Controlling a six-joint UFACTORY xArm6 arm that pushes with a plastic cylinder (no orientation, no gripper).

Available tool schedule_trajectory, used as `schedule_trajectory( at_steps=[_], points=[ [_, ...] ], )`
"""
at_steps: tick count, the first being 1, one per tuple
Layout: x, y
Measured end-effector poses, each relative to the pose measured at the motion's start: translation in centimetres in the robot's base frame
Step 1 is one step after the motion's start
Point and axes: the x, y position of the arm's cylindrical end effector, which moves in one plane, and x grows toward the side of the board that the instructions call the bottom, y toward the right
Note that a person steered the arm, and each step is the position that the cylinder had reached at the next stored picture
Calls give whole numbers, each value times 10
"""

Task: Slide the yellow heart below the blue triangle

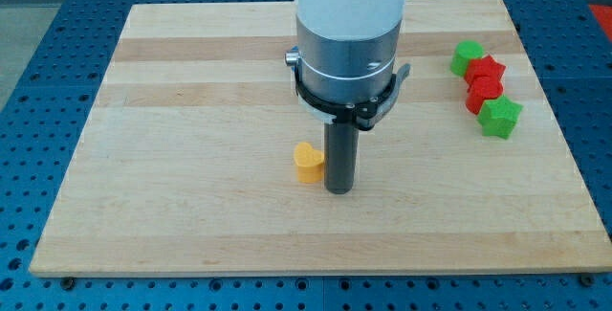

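Note:
The yellow heart (307,163) lies on the wooden board (191,177) a little below the middle. My tip (339,189) rests on the board just to the right of the heart, close beside it or touching it. No blue triangle shows in the view; the arm's wide white and grey body (346,33) hides the board's upper middle.
At the view's upper right lies a tight cluster of blocks: a green one (467,56), a red one (488,69), another red one (482,93) and a green one (499,117). The board sits on a blue perforated table (38,53).

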Motion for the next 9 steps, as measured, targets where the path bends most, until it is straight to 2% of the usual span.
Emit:
schedule_trajectory(
  at_steps=[3,5,7,8,9],
  points=[
    [17,5],
    [18,-47],
    [-49,-47],
    [-70,-47],
    [-71,-46]
  ],
)
